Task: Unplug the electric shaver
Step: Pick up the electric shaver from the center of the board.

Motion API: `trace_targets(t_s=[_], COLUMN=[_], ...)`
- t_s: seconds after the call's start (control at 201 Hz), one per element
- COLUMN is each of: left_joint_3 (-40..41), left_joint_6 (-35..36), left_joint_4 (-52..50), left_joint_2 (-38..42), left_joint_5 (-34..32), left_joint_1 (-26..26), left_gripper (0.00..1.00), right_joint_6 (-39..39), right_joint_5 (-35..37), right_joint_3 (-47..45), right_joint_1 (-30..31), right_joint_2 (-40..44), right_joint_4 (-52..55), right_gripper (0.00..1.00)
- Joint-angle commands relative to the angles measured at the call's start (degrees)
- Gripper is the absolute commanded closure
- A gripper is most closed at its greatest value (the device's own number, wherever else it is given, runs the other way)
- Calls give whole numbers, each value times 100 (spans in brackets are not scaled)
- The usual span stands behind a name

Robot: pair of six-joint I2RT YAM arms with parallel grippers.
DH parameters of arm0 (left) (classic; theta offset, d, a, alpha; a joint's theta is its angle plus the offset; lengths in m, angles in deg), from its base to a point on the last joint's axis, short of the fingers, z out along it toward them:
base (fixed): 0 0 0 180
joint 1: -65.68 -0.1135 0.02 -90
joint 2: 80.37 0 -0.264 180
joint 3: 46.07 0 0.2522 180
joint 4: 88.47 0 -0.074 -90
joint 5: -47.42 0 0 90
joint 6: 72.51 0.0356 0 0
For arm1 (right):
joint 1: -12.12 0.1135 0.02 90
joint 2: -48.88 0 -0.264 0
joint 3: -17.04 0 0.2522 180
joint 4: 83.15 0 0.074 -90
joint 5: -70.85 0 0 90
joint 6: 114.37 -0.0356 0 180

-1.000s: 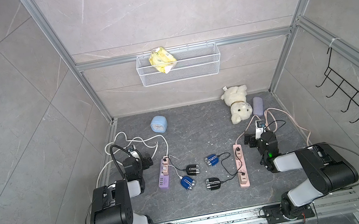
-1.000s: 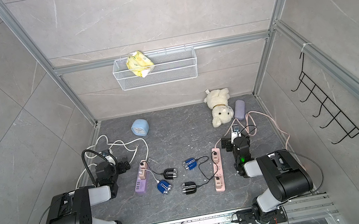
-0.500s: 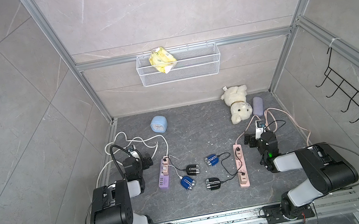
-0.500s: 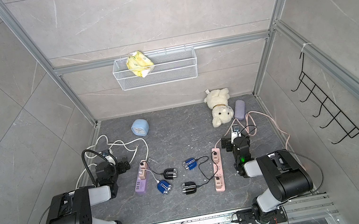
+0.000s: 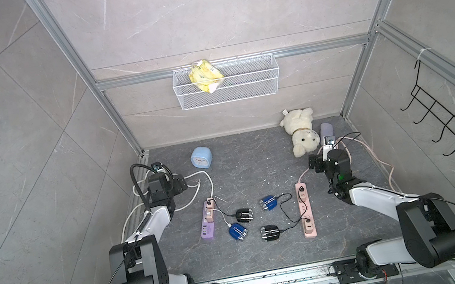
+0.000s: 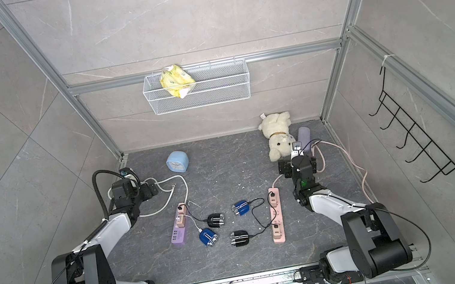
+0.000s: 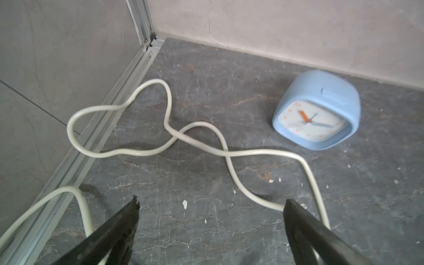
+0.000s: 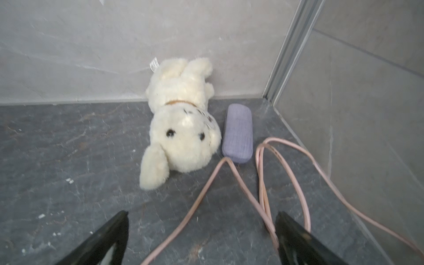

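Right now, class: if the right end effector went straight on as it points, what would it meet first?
Probably the pink cable just ahead of the right end effector; depth is unclear.

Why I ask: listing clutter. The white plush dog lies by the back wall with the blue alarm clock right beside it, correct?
No. The white plush dog lies by the back wall with a purple case right beside it, as the right wrist view shows. The blue alarm clock stands well apart from it, as a top view shows.
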Motion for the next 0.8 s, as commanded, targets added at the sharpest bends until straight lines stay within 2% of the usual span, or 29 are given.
trace_targets(t_s=[0.0,0.119,0.264,0.368,0.463,0.562,0.632,0.722,0.791], left_joint_3=[-285,-448,-365,-169,21,153,221,320,346], left_joint_6=[-481,-840,-1511,-2016,-2350,-2502,-2531,-2567,-2478], left_joint_4=[-1706,-2429,-2943,-3190,-3407,-3663,-3826,-3944,-4034], left_joint_2=[384,805,1528,2222,2852,3352,3679,4012,4134], left_joint_5=[236,229,511,879,1124,1411,1496,1444,1455], left_joint_1=[287,792,1269,1335,1360,1377,1384,1385,1382], left_gripper=[0,0,0,0,0,0,0,0,0], right_joint_6=[-59,-103,-443,-712,-856,-804,-813,-881,-935], right_joint_5=[-61,-440,-865,-736,-195,581,762,878,726], right_joint_3=[961,1690,2076,2047,1899,1785,1853,1978,2016], right_joint_1=[201,769,1717,2742,3896,5126,5782,6361,6556], right_joint_2=[276,460,631,767,781,397,-82,-733,-1211], right_joint_4=[2005,3021,3736,3957,3896,3711,3635,3388,3069], right_gripper=[1,1,1,1,1,2,4,5,5])
